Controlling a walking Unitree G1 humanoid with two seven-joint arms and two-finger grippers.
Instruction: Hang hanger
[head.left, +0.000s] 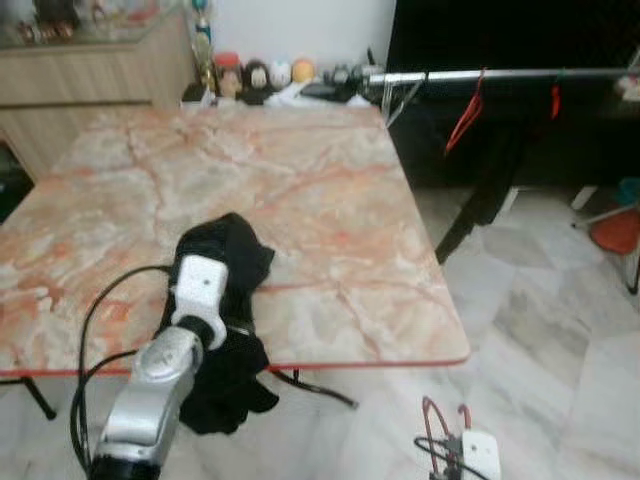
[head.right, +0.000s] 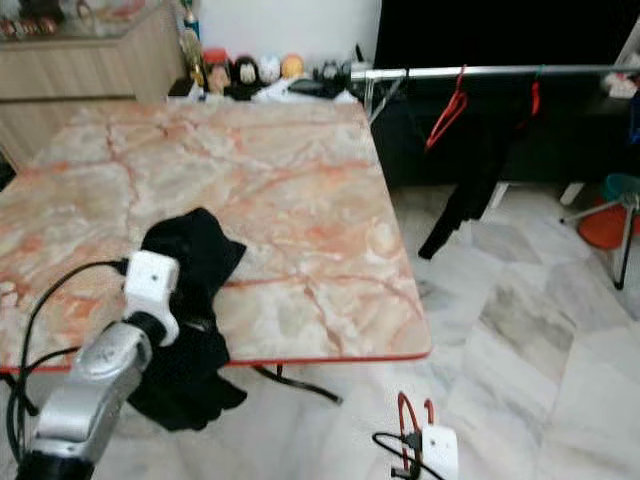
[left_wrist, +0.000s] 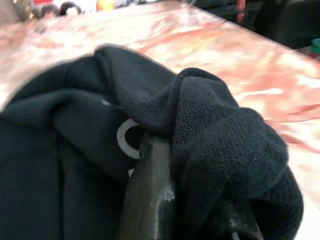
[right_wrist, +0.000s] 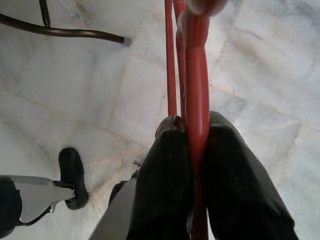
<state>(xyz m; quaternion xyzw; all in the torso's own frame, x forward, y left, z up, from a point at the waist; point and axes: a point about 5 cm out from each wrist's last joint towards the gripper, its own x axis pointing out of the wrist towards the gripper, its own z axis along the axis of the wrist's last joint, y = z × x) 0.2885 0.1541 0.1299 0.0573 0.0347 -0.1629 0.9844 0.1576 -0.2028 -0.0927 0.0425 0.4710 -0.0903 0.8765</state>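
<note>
A black garment (head.left: 228, 255) lies bunched on the front edge of the marble table (head.left: 300, 170), partly hanging over it. My left gripper (left_wrist: 192, 200) is buried in it, with cloth bunched between its fingers (left_wrist: 150, 185). Low at my right, my right gripper (right_wrist: 194, 132) is shut on the thin bar of a red hanger (right_wrist: 196, 90), also seen as the red hanger (head.left: 441, 415) above the floor. Past the table's far right corner runs a silver rail (head.left: 500, 75) with another red hanger (head.left: 465, 115) and a dark garment (head.left: 490, 190) hung on it.
Small figurines (head.left: 260, 75) line the table's back edge and a wooden cabinet (head.left: 90, 70) stands at the back left. A red stool (head.left: 615, 230) is at the far right. Below are the marble floor (head.left: 540, 330), a table leg (right_wrist: 65, 31) and my foot (right_wrist: 72, 175).
</note>
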